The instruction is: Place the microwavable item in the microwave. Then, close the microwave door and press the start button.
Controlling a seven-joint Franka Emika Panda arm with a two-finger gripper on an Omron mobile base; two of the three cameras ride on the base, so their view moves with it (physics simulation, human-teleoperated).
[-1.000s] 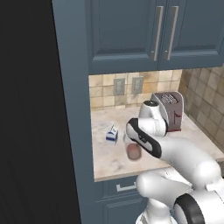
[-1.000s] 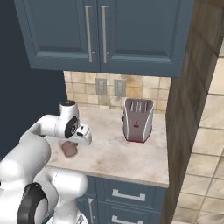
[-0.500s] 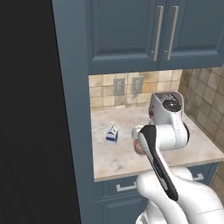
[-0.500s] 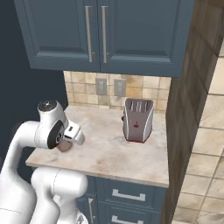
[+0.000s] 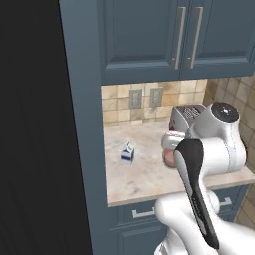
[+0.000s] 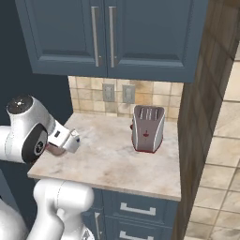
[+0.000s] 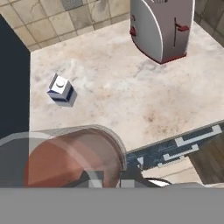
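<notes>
The glass tumbler (image 7: 72, 159) with reddish-brown contents looms large at the lower left of the hand view, held over the counter's front edge. My gripper (image 7: 105, 181) is shut on it, and its fingers show only dimly through the glass. In the left base view a pinkish sliver of the tumbler (image 5: 171, 157) peeks out behind my forearm. In the right base view the tumbler (image 6: 55, 150) sits just under the white hand at the counter's left end. The microwave and its door are out of view.
A steel and red toaster (image 6: 147, 129) (image 5: 185, 115) (image 7: 162, 28) stands at the back right of the marble counter (image 6: 112, 164). The small white-and-blue milk carton (image 5: 127, 153) (image 7: 61, 90) lies at the counter's left. A tall dark-blue panel (image 5: 82, 124) bounds the left side, under blue wall cabinets (image 6: 108, 33).
The hand has drawn back with the tumbler toward the counter's front left. My wrist has swung up and now stands large before both base cameras.
</notes>
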